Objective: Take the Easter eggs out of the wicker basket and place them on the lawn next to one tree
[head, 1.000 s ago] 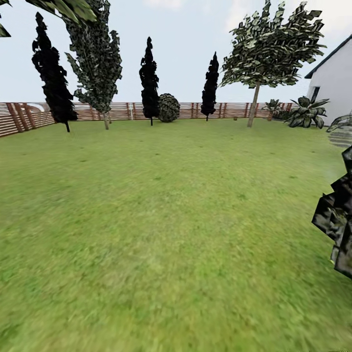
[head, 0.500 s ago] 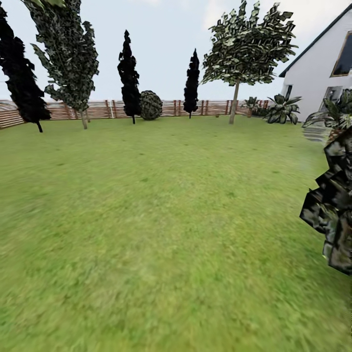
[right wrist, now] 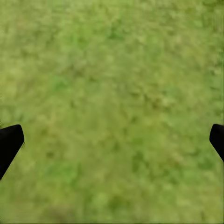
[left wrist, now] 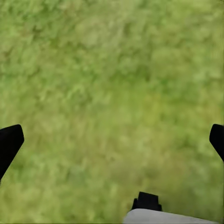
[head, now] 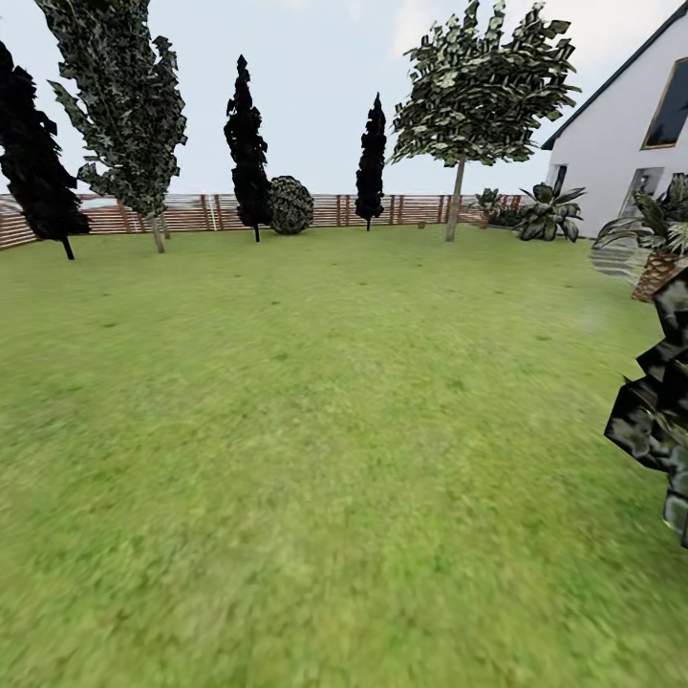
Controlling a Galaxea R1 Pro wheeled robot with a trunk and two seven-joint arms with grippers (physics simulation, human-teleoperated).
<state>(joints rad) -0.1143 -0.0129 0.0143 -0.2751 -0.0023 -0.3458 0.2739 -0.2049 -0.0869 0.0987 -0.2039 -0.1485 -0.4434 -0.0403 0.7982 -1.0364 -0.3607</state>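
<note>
Travelling and searching: head view taken up by the lawn (head: 315, 430), running back to the slatted fence (head: 420, 208) across the upper part of the frame. No sign of the wicker basket or the three Easter eggs here, so whereabouts cannot be told; a tiny dark speck on the grass near the fence, upper middle, too small to identify.

Candidate tree (head: 457, 191) with a pale straight trunk and broad crown at upper right of centre; another leafy one (head: 153, 225) at upper left. Narrow dark cypresses (head: 247, 143) between them, a round shrub (head: 290, 204) by the fence. White house (head: 621, 143) at upper right, dark blocky foliage (head: 655, 420) cutting in at the right edge.

Left tool (left wrist: 112, 140) spread wide over bare grass, holding nothing. Right tool (right wrist: 112, 140) likewise wide apart and empty above grass.

Next, probably: more turning or driving until the basket comes into frame, then lining up for a first grasp.

Against the picture of half a second ago: fence and trees sit slightly higher, the dark foliage at right lower and further out, a scaly palm trunk newly uncovered at the right edge. Camera shift, not movement of the garden's things.
</note>
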